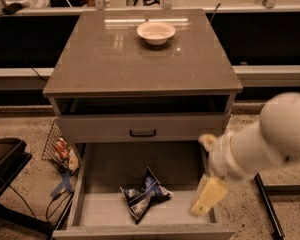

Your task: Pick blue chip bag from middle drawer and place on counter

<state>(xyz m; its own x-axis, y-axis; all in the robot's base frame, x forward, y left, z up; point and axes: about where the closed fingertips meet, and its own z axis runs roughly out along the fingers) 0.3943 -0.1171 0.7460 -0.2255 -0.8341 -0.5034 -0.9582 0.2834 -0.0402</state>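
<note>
Not yet picked: blue chip bag (142, 196), crumpled dark-blue foil with white stripes, on the flat pale floor of the open middle drawer (90, 211). Near it, by the drawer's right wall: pincer (208, 196), clear of the bag, opening impossible to tell. Pending: grasp, lift, placement on the glossy grey-brown tabletop (115, 59).

Smooth white rounded arm (262, 141) with a bulbous joint; blocky pale-yellow gripper (208, 196) at its lower end, above the drawer's (102, 211) right front corner
</note>
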